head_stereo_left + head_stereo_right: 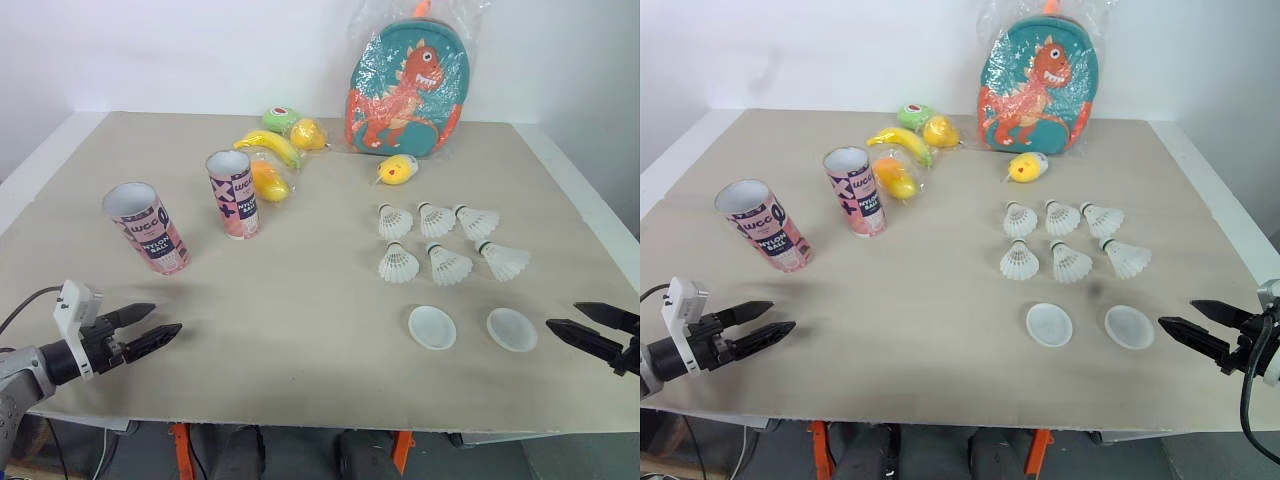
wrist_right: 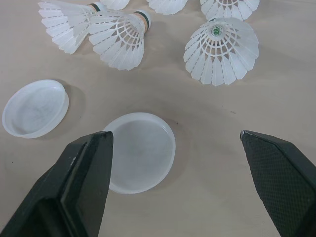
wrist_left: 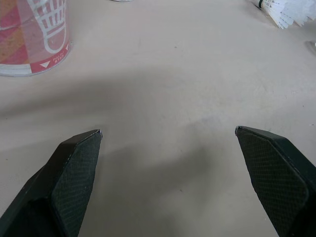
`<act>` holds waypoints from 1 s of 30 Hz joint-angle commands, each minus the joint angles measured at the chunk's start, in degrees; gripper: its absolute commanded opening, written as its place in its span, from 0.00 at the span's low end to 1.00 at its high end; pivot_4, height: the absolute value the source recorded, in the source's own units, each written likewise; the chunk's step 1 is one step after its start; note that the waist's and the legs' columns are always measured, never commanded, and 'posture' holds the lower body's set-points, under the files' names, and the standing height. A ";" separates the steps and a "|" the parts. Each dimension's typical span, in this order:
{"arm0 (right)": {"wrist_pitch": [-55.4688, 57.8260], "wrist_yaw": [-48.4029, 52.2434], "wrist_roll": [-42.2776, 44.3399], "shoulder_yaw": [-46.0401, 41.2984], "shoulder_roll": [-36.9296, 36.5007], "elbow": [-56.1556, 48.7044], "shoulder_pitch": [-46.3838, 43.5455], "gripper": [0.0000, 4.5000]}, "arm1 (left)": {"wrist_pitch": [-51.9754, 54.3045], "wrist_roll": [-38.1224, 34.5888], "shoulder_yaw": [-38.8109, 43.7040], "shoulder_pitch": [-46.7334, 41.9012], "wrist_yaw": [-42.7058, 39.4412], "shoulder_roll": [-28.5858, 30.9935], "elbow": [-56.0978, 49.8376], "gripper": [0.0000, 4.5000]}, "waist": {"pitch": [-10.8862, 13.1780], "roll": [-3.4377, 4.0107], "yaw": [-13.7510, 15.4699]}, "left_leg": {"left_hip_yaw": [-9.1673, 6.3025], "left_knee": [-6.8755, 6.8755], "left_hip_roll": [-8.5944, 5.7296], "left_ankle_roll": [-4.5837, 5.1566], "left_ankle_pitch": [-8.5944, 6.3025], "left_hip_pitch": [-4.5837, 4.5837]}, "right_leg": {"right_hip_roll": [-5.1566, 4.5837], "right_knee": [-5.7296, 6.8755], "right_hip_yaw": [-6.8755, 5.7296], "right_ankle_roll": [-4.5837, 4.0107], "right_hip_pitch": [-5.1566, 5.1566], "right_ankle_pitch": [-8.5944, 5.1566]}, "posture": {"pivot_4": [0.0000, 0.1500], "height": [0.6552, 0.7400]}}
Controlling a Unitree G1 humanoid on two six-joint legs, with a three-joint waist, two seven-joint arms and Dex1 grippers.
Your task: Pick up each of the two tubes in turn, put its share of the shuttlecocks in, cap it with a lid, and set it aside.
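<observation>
Two pink printed tubes stand open-topped on the table's left: one [image 1: 147, 227] nearer the left edge, the other [image 1: 233, 194] further back. Several white shuttlecocks [image 1: 438, 242] lie in two rows on the right. In front of them rest two round white lids [image 1: 432, 327] [image 1: 511, 329]. My left gripper [image 1: 168, 319] is open near the front left edge, in front of the nearer tube [image 3: 30, 37] and apart from it. My right gripper [image 1: 562, 316] is open at the front right, just right of the lids [image 2: 140, 151], touching nothing.
A dinosaur backpack in plastic wrap [image 1: 408, 85] stands at the back. Bagged toy fruit [image 1: 275, 145] and a small yellow chick toy [image 1: 398, 169] lie behind the tubes and shuttlecocks. The table's front edge [image 1: 320, 424] runs just below both grippers.
</observation>
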 commanded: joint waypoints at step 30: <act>4.49 -3.18 9.56 0.67 6.44 -21.68 -1.74 0.98 | 10.81 -5.61 -0.22 -5.75 1.88 1.21 1.50 1.00 | -0.03 0.06 0.00 | -0.01 0.02 0.02 0.01 0.01 0.05 | 0.03 0.07 -0.01 0.02 0.06 0.04 | 1.00 0.88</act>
